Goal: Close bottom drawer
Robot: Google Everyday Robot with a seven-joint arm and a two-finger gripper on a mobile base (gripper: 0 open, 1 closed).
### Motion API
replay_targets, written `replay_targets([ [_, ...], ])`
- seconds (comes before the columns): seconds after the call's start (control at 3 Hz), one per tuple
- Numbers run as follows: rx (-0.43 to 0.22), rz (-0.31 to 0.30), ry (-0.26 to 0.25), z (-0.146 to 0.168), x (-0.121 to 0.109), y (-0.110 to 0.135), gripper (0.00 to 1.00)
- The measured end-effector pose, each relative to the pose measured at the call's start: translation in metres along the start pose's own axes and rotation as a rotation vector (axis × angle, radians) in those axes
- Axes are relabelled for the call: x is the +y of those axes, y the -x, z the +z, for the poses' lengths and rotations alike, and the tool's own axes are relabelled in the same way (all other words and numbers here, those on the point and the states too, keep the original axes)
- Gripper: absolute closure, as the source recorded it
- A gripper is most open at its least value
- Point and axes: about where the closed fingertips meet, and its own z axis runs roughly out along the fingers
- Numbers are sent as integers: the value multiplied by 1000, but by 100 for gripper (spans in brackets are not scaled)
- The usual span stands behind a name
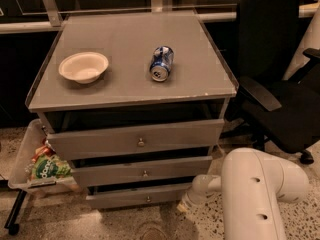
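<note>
Floor: speckled terrazzo, dim room, a black chair [280, 84] to the right of a grey cabinet [135, 59].
Cabinet top: a white bowl [83, 66] to the left and a can [161, 63] lying on its side near the middle, apart from each other.
Side bin: a tray [20, 164] with snack packets hangs low at the cabinet's left.
Drawers: three grey fronts, each with a small knob; all three stand slightly out of the carcass.
Bottom drawer [137, 196]: lowest and slimmest front, just above the floor, its knob [148, 199] near the middle; a dark gap above it suggests it is not fully home.
Gripper [184, 205]: low at the end of the white arm [255, 194], right by the bottom drawer's right end; contact is not clear.
Gripper state: cannot tell whether wide or narrow.
Step in hand: likely the push-in, with the drawer nearly closed.
Next move: a straight push toward the cabinet back, kept level and on the front panel, so the drawer slides without skewing.
</note>
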Motion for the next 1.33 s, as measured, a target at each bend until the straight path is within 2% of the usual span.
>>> replay_targets([
  [0.33, 0, 0, 0, 0, 0, 0, 88],
  [0.67, -10, -14, -26, -1, -7, 13, 100],
  [1.0, -25, -16, -63, -1, -20, 28, 100],
  [1.33, -29, -16, -80, 2, -29, 38, 100],
])
